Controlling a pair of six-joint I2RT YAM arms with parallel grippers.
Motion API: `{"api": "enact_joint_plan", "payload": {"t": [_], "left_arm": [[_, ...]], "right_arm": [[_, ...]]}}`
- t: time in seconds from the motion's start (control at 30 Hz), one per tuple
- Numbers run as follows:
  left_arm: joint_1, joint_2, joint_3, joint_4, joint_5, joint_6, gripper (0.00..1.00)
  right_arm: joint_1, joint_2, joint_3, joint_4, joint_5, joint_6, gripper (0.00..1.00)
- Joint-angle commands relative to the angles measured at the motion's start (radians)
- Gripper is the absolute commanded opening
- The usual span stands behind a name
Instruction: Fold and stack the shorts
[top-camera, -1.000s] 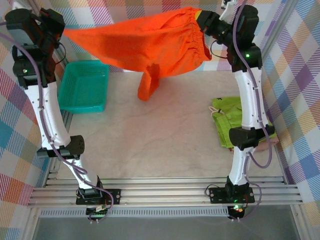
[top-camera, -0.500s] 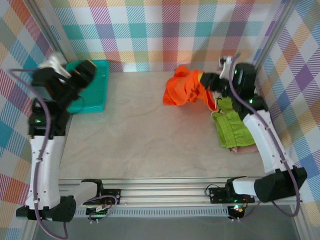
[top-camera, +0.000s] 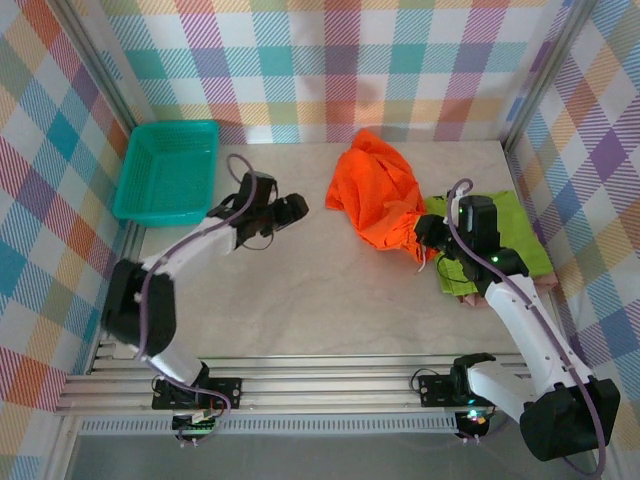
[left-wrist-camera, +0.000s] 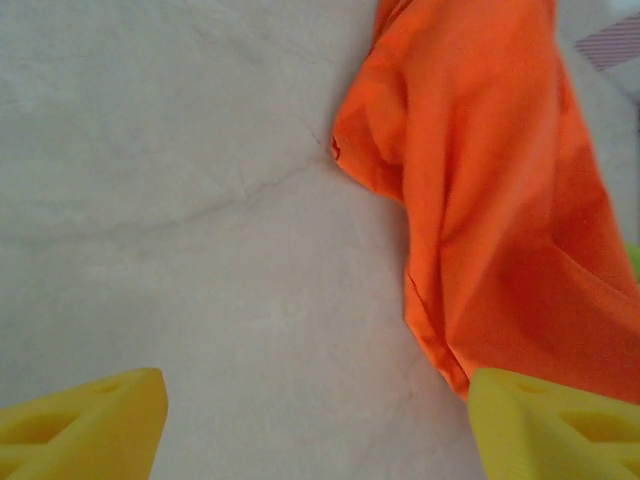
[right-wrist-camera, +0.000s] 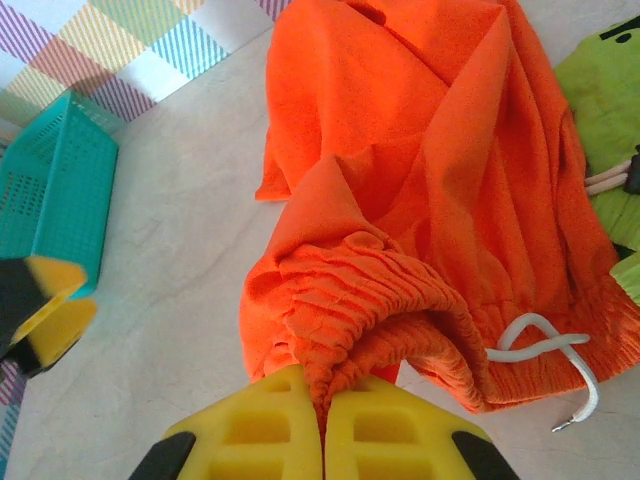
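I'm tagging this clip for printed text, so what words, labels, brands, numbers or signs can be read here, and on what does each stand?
No text can be read.
The bright orange cloth shorts, the teal plastic mesh basket and the plaid walls bear no lettering.
A small dark patch on the lime green shorts, seen from the right wrist, is too small to tell whether it is a label.

The pink shorts (top-camera: 464, 296) lie mostly hidden beneath the green shorts (top-camera: 525, 240) at the table's right edge. The left wrist view's top and right edges cut off the orange shorts (left-wrist-camera: 480, 200).
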Motion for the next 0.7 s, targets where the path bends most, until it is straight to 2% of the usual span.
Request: {"api": "enact_joint_plan", "payload": {"t": [0.0,0.3,0.67], "left_arm": [[-0.015,0.123,0.127,0.103,0.039,-0.006,0.76],[-0.018,0.456,0.461,0.019,0.073,-0.015,0.68],[-0.03,0.638,0.68,-0.162,0.07,-0.064,0.64]], "right_arm": [[0.004,-0.004,-0.009,0.003,0.014,0.017,0.0],[0.004,-0.001,-0.018,-0.003,-0.004,0.019,0.0],[0.004,-0.001,-0.021,-0.004,0.004,0.008,0.0]]}}
